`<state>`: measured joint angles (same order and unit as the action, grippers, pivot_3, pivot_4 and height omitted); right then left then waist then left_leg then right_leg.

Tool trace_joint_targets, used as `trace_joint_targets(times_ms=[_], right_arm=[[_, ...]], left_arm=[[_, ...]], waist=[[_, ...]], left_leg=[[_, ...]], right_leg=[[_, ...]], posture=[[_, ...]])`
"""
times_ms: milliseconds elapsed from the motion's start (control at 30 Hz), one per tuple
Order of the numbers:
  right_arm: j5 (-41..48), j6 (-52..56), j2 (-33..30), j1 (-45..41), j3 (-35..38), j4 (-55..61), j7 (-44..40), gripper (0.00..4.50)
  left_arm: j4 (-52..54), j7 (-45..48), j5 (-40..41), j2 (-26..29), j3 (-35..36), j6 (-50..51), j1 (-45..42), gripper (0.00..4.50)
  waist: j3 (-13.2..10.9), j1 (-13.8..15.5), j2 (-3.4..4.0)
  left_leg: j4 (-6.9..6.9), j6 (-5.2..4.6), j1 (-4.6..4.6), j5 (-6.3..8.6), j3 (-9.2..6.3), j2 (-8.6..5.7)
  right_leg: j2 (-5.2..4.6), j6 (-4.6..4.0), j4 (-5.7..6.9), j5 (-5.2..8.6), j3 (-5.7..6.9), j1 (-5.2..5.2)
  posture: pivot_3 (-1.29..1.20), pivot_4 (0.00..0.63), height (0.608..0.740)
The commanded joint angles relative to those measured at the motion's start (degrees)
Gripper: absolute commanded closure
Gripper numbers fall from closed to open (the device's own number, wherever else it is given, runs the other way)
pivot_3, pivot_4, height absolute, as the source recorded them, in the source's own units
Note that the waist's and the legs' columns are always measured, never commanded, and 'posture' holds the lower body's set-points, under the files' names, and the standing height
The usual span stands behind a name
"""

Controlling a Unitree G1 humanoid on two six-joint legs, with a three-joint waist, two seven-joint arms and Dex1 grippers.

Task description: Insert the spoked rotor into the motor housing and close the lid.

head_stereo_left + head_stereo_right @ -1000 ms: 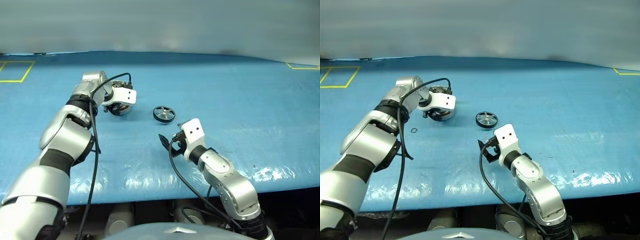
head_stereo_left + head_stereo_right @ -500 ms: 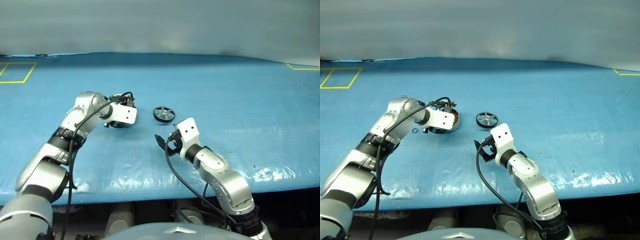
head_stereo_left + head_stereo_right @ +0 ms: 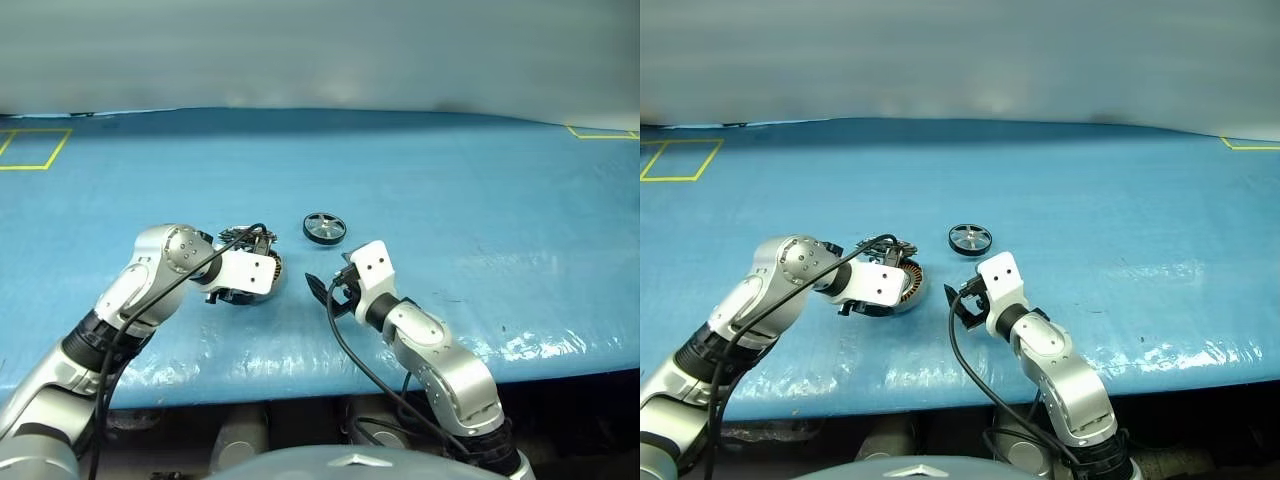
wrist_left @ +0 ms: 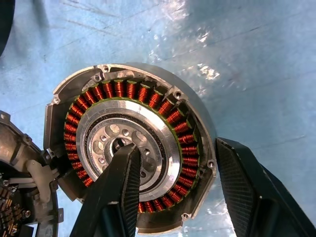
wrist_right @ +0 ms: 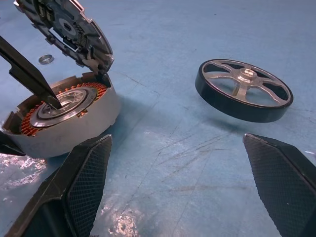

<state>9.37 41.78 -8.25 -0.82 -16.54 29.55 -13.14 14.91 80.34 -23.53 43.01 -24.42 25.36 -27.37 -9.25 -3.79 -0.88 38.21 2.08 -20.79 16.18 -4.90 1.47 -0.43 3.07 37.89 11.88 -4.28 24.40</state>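
The left gripper [image 4: 175,192] grips the motor housing [image 4: 129,146] by its wall: one finger in the central hole, the other outside the rim. The lid [image 5: 66,29] stands tilted open against the housing's edge, seemingly hinged there. The right gripper [image 5: 190,185] gapes wide and empty, with the spoked rotor [image 5: 244,90] just beyond its fingertips on the blue table [image 3: 450,200].

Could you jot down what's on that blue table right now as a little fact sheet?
surface: blue table
motor housing: copper windings showing, no rotor inside
lid: tilted up, open, at the housing's edge
spoked rotor: lying apart on the table
small ring: loose on the table
left gripper: shut on the housing's wall
right gripper: open, holding nothing
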Motion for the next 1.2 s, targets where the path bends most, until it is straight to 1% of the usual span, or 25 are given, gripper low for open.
trace_joint_targets(times_ms=[33,233,500,567,633,733,767,833,933,1100,1200], right_arm=[[0.2,-1.5,0.6,-0.1,-0.1,0.9,0.1,0.0],[0.2,-1.6,0.0,-0.6,0.1,0.6,-0.2,0.0],[0.2,-1.4,-0.6,-0.4,0.5,0.9,-0.1,0.0],[0.2,-1.3,-0.7,-0.4,0.7,1.0,-0.1,0.0],[0.2,-1.3,-0.8,-0.4,0.7,1.0,-0.1,0.0],[0.2,-1.2,-0.9,-0.4,0.8,1.1,0.0,0.0],[0.2,-1.2,-0.9,-0.4,0.9,1.1,0.0,0.0],[0.3,-1.1,-1.0,-0.4,1.1,1.2,-0.1,0.0],[0.2,-1.0,-1.1,-0.3,1.1,1.2,-0.1,0.0],[0.4,-0.9,-1.1,-0.4,1.1,1.0,-0.2,0.0],[0.4,-0.9,-1.1,-0.6,0.9,0.8,-0.3,0.0]], left_arm=[[3.5,0.3,1.1,0.1,-1.2,1.8,0.4,2.49],[5.9,0.4,1.9,-0.3,-2.9,3.0,1.2,2.49],[4.5,-1.8,0.8,-0.7,-3.6,3.2,0.7,2.49],[4.5,-2.3,1.1,-1.2,-3.4,3.8,0.3,1.77],[4.6,-2.5,1.3,-1.4,-3.4,4.0,0.1,1.17],[6.7,-2.5,4.1,-2.8,-2.3,5.4,-0.2,0.16],[7.7,-2.3,5.5,-3.3,-1.7,6.2,-0.3,0.04],[9.4,-2.4,7.9,-4.1,-0.6,7.9,-0.8,0.04],[12.0,-2.6,10.2,-3.3,0.6,9.1,-1.4,0.04],[15.0,-3.6,12.8,-0.9,1.9,10.5,-2.2,0.04],[16.8,-3.1,13.6,1.8,2.1,10.4,-2.3,0.04]], waist=[[0.0,0.0,0.0],[0.0,0.1,0.0],[0.0,0.3,0.0],[0.0,0.4,0.0],[0.0,0.3,-0.05],[-0.1,0.2,-0.04],[-0.1,0.2,-0.06],[-0.1,0.2,-0.06],[-0.1,0.2,-0.08],[-0.1,-0.1,-0.08],[-0.1,-0.1,-0.08]], left_leg=[[0.0,0.0,0.0,0.0,0.0,0.0],[-0.04,0.0,-0.02,0.0,0.0,0.0],[-0.05,0.0,0.0,0.0,0.0,-0.01],[-0.04,0.0,0.0,0.0,0.0,-0.01],[-0.03,0.0,0.0,0.0,0.0,-0.01],[-0.07,0.0,-0.03,0.0,0.0,0.0],[-0.09,0.0,-0.04,0.0,0.01,0.0],[-0.1,0.0,-0.08,0.0,-0.01,0.0],[-0.1,0.0,-0.11,0.0,-0.01,0.0],[-0.13,0.0,-0.05,0.0,0.0,0.02],[-0.16,0.0,-0.05,0.0,0.0,0.03]], right_leg=[[0.0,0.0,0.0,0.0,0.0,0.0],[-0.01,0.0,-0.07,0.0,0.0,0.0],[-0.01,-0.03,-0.07,0.03,0.0,-0.01],[-0.02,-0.15,-0.07,0.1,0.0,-0.02],[-0.02,-0.26,-0.07,0.16,0.0,-0.02],[-0.01,-0.26,-0.07,0.17,0.01,0.03],[-0.01,-0.26,-0.07,0.16,0.01,0.04],[-0.01,-0.24,-0.08,0.15,0.03,0.07],[-0.02,-0.22,-0.09,0.16,0.03,0.09],[0.0,-0.24,-0.07,0.18,0.02,0.08],[0.01,-0.25,-0.08,0.18,0.02,0.09]], posture=[[0.0,0.15,0.74],[0.0,0.15,0.74],[0.0,0.15,0.74],[0.0,0.15,0.74],[0.0,0.15,0.74],[0.0,0.15,0.74],[0.0,0.15,0.74],[0.0,0.15,0.74],[0.0,0.15,0.74],[0.0,0.15,0.74],[0.0,0.15,0.74]])
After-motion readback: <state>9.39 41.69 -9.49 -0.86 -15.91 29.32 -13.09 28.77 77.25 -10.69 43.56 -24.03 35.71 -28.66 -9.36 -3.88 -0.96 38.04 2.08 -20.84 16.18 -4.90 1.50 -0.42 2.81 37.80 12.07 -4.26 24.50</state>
